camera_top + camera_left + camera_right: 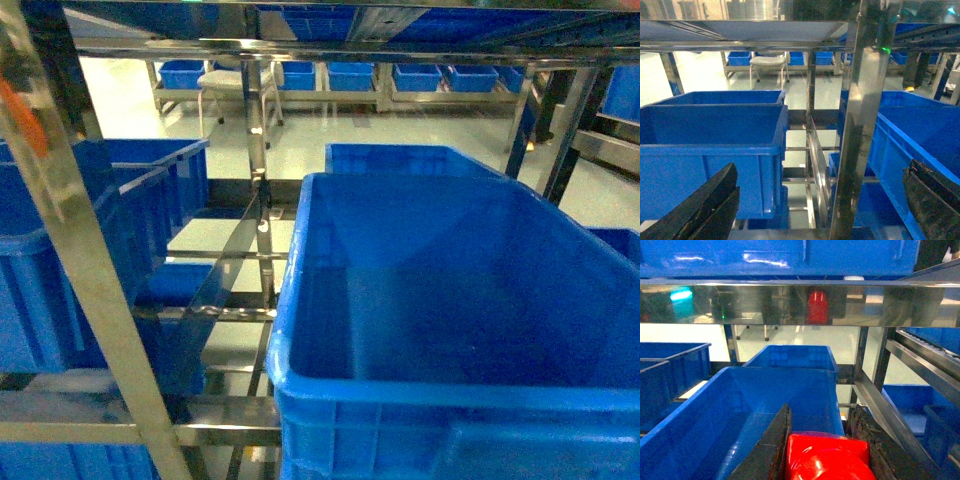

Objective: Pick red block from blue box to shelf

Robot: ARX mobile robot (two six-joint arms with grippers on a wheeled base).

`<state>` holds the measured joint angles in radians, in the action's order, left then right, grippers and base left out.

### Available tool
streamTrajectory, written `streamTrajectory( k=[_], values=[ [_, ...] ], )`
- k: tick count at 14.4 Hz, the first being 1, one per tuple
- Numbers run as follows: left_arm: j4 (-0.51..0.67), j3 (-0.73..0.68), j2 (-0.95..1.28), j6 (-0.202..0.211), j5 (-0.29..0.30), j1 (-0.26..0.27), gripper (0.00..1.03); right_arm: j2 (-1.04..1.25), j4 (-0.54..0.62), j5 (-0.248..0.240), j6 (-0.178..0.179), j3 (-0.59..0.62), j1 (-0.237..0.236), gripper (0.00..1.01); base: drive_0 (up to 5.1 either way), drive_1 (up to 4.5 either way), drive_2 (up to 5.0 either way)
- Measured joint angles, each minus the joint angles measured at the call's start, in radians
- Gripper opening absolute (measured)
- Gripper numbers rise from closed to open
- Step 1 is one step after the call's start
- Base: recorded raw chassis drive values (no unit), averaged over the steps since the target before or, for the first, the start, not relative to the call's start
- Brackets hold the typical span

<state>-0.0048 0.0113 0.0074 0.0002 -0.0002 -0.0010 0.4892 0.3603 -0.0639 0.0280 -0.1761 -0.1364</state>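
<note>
Nearest the right wrist camera, the right gripper (827,450) is closed on the red block (827,457), which sits between its two dark fingers (771,447) at the bottom edge of the view, above the near end of a large blue box (740,410). Nearest the left wrist camera, the left gripper (820,210) stands open, its dark fingers (705,207) spread wide to either side of an upright steel post (860,125) of the shelf (740,42). In the head view neither gripper appears; the large blue box (450,300) fills the lower right, its interior bare where visible, with a second blue crate (405,158) just behind it. To the left, beyond the shelf (90,260), further blue crates (120,210) rest on the rack. A horizontal steel rail (790,302) crosses above the box and carries a red reflection. Farthest off, across a pale floor (330,125), a row of blue crates (350,75) lines a low rack, with a chair (769,62) beside it.
</note>
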Motion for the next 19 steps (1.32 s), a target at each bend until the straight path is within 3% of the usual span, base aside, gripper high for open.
streamTrajectory(
  k=[19],
  values=[
    [0.0,0.0,0.0,0.0,0.0,0.0,0.98,0.004,0.0,0.0,0.0,0.0,0.0,0.28,0.0,0.0,0.0]
  ],
)
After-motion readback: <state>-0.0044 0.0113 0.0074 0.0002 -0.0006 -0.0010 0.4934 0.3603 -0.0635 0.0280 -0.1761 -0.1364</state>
